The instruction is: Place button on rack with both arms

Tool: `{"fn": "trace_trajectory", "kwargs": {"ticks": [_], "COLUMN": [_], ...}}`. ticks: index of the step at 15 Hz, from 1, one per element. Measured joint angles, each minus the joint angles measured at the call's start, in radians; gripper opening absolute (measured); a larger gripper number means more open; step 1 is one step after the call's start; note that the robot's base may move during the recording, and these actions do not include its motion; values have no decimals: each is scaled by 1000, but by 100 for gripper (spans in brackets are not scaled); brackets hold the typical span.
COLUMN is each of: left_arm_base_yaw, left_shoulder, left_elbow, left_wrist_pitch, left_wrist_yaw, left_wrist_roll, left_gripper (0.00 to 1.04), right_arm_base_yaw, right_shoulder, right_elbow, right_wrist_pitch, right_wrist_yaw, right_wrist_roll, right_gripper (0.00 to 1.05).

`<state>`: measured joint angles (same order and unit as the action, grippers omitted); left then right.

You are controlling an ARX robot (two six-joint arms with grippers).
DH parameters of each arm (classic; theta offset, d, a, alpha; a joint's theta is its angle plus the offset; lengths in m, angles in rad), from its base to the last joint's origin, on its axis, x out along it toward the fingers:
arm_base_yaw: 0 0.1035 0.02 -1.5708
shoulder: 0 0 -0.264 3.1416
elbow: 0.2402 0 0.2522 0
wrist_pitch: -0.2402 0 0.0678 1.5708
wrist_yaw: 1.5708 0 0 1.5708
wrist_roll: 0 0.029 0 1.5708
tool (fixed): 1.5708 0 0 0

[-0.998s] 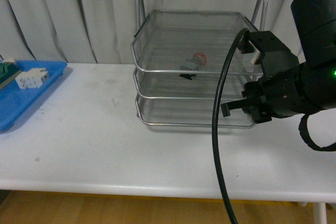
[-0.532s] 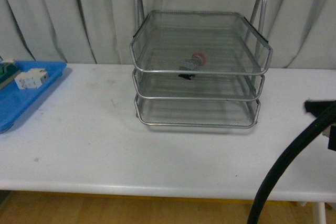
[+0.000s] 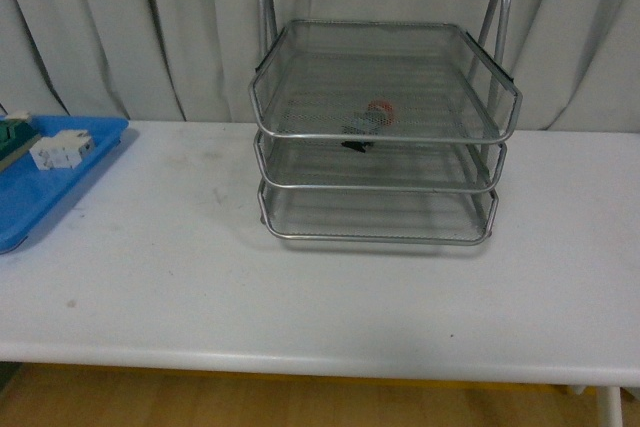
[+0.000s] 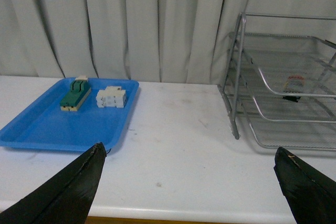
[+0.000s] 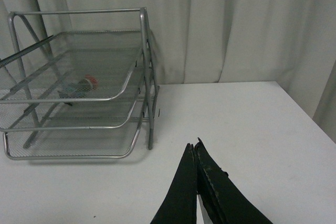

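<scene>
Button point(image 3: 372, 117) lies in the rack point(image 3: 380, 132)'s middle tier, and the right gripper point(image 5: 195, 153), closed and empty, has withdrawn from the front view; left gripper point(image 4: 189, 182) is open, so the task looks done.

button point(image 3: 375, 115) in rack's point(image 3: 380, 137) middle tier, tray point(image 3: 45, 192) far left on table point(image 3: 300, 287)

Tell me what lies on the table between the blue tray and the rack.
Nothing: in the front view the table is bare between the blue tray and the rack.
</scene>
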<state>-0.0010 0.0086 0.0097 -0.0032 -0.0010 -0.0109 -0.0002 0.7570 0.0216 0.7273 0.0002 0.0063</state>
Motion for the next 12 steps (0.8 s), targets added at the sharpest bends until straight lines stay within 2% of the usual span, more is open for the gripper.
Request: {"fn": "trace_trajectory", "kwargs": {"ticks": [6, 12], "left_arm_base_yaw": [0, 0], "left_shoulder": [0, 0], "left_elbow": [0, 0], "left_wrist_pitch": [0, 0], "left_wrist_yaw": [0, 0], "left_wrist_roll": [0, 0], "left_gripper": [98, 98], "right_arm_base_yaw": [0, 0], "right_shoulder": [-288, -484], "right_elbow": [-10, -11], "right_wrist_pitch": [-264, -452], "right_wrist_yaw": [0, 0], "right_wrist_roll": [0, 0], "right_gripper": [2, 2]}}
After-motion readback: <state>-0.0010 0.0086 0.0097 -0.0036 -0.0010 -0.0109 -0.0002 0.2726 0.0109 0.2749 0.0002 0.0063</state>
